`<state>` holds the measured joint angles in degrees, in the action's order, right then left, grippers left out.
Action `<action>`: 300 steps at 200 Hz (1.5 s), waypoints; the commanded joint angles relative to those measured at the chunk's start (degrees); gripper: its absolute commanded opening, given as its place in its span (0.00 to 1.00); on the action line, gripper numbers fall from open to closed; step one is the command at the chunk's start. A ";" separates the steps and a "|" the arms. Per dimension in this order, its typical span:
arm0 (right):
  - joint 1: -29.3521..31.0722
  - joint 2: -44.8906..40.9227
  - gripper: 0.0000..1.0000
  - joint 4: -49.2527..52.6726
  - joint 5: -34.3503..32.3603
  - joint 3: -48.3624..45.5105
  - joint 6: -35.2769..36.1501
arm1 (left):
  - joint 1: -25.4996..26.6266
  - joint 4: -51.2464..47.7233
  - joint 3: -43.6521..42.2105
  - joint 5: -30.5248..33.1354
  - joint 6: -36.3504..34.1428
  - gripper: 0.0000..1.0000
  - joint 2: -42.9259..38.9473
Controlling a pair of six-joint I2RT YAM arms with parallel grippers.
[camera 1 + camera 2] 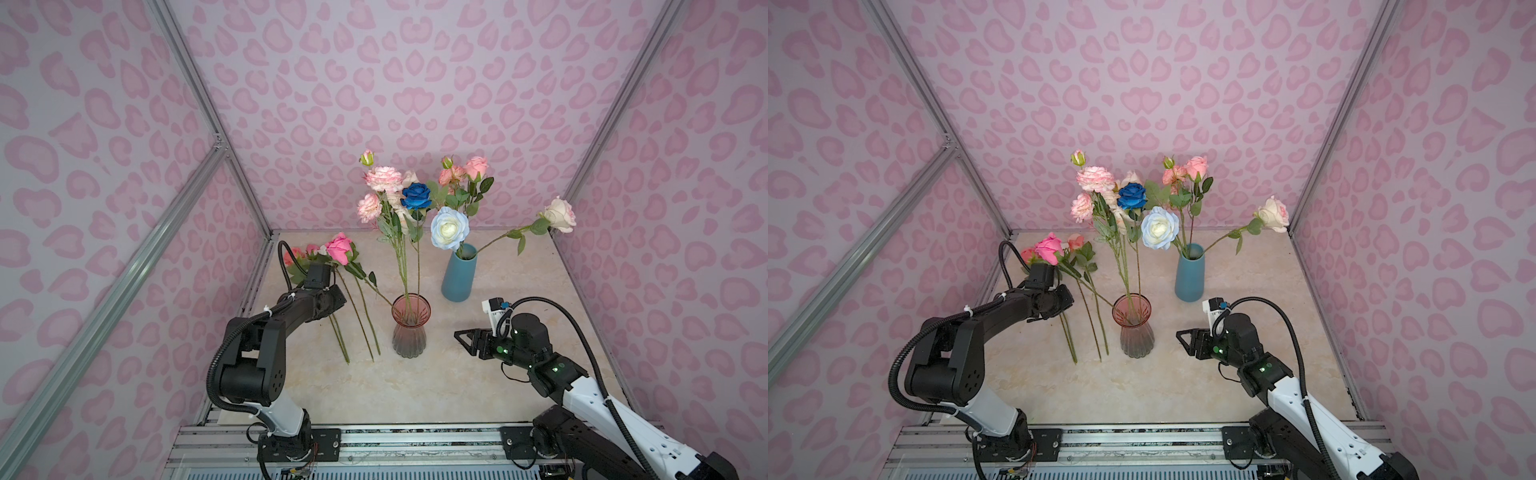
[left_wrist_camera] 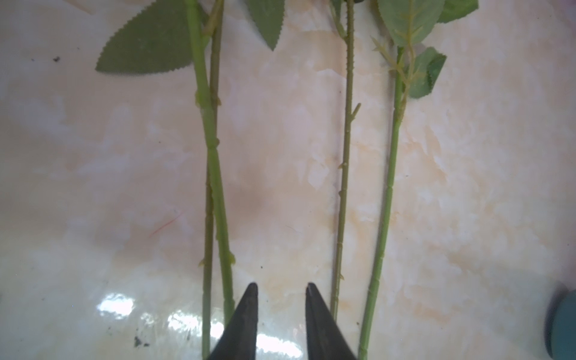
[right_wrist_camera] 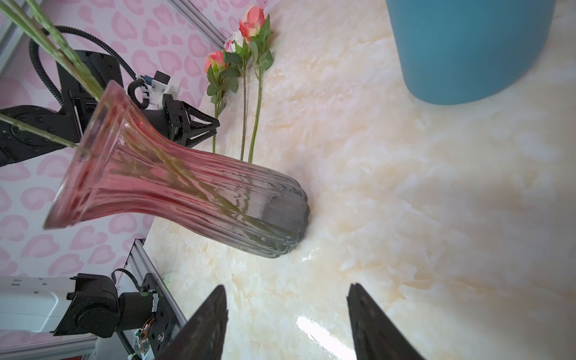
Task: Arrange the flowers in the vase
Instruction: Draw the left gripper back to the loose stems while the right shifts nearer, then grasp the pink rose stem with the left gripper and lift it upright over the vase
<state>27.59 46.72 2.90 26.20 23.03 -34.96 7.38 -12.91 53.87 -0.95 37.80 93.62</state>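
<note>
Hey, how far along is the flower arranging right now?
Done: several roses stand in the pink glass vase and the blue vase. In hand: nothing; the left gripper hovers open over loose stems lying on the table, and the right gripper is open and empty. Left: those loose stems need placing.

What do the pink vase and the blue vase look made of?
Pink vase: likely glossy ribbed glass, pink fading to grey; stems show through its wall. Blue vase: opaque matte ceramic or plastic, can't tell which; no highlights.
</note>
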 commanded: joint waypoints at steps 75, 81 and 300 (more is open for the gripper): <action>-0.04 1.27 0.62 -1.92 -0.96 -0.53 0.29 | 0.26 -2.93 -0.46 4.78 -1.35 0.30 -1.21; 0.00 1.18 0.62 -1.72 -1.04 -0.53 0.35 | 0.26 -2.80 -0.57 4.74 -1.25 0.30 -0.77; 0.17 -0.03 0.60 0.46 -1.82 1.90 -0.22 | 3.87 -10.61 3.78 7.40 -5.98 0.03 -24.42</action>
<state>27.64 47.42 2.92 24.45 24.10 -35.00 11.00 -19.88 57.45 3.88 33.58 75.29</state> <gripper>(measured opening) 0.602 0.080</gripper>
